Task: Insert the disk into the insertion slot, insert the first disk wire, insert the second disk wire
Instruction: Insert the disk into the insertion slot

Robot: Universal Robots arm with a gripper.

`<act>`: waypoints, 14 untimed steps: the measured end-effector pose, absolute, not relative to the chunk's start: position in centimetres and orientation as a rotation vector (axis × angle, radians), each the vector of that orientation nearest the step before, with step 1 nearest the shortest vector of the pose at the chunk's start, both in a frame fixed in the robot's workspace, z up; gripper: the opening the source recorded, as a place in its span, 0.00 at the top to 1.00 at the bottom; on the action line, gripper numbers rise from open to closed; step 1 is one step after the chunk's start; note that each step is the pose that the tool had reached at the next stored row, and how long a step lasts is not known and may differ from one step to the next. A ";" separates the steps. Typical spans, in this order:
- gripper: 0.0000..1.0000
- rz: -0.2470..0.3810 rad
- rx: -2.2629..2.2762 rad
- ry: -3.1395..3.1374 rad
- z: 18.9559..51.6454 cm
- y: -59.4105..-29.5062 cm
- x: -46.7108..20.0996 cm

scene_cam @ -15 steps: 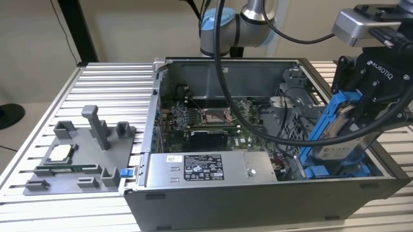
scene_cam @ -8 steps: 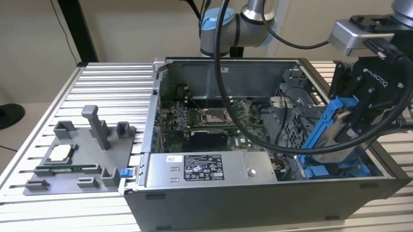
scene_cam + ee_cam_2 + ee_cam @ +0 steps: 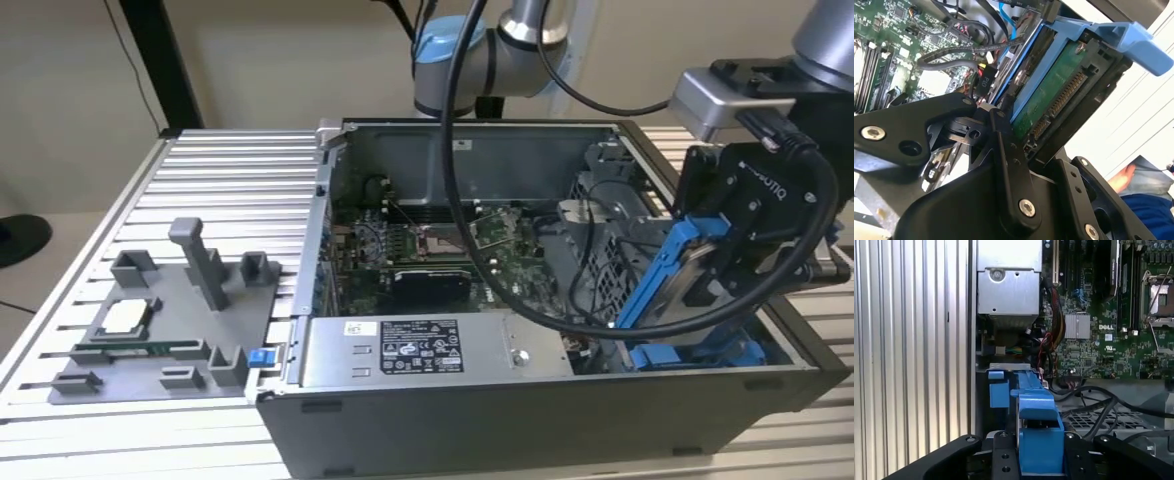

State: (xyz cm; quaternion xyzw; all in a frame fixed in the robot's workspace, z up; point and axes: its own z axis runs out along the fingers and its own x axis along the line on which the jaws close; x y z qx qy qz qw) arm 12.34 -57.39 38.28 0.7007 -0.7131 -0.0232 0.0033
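Disk point(image 3: 661, 268) clamped between the jaws, tilted steeply, seemingly just above the insertion slot point(image 3: 707, 352), white-labelled power-supply box point(image 3: 420, 345) nearby

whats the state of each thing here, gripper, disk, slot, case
gripper: jaws shut on the disk
disk: held tilted over the case, not seated, its connector bare
insertion slot: not yet holding the disk
computer case: side open
power-supply box: mounted in the case
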 end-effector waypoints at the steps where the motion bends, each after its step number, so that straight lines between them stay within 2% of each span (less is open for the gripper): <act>1: 1.00 -0.073 2.197 -2.235 38.1 -57.4 12.3; 14: 1.00 -0.073 2.197 -2.235 37.8 -57.4 12.3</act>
